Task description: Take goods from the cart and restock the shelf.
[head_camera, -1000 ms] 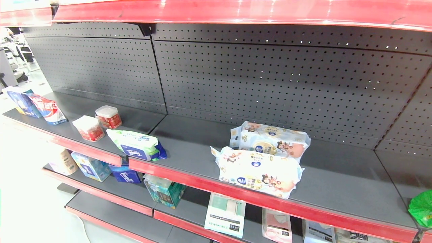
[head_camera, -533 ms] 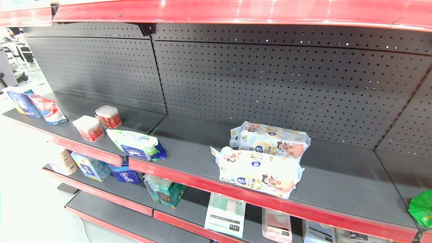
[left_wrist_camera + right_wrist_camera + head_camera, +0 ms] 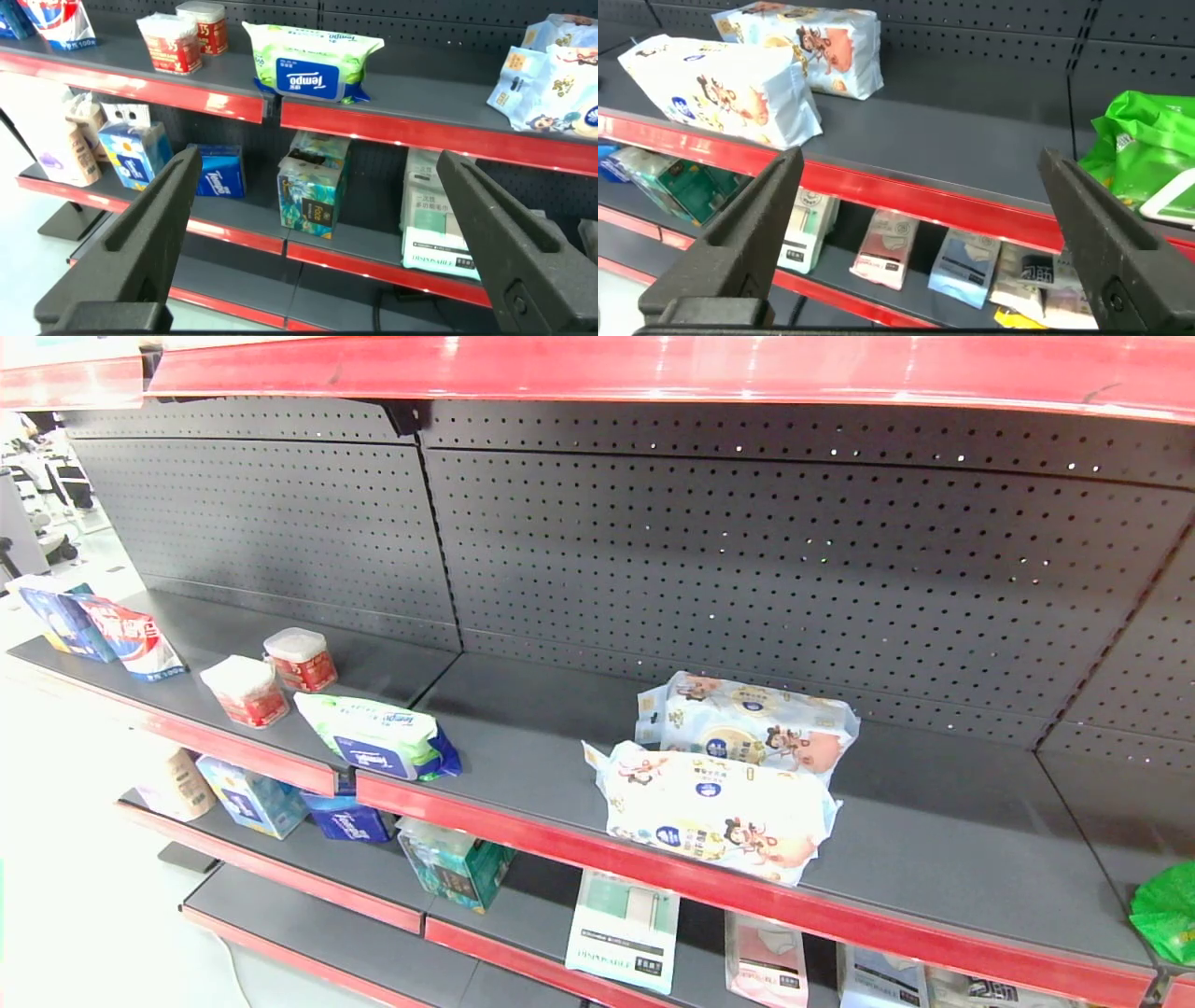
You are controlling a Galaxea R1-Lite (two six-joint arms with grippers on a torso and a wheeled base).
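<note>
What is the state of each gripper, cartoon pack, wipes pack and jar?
left gripper, open, empty.
right gripper, open, empty.
front cartoon pack, lying flat.
rear cartoon pack, lying flat behind it.
green wipes pack, lying flat.
front jar, upright, lid on.
rear jar, upright, lid on.

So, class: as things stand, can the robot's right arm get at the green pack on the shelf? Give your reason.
Probably yes. The right hand is open and empty before the shelf, and the green pack lies near the front edge with nothing in front of it.
</note>
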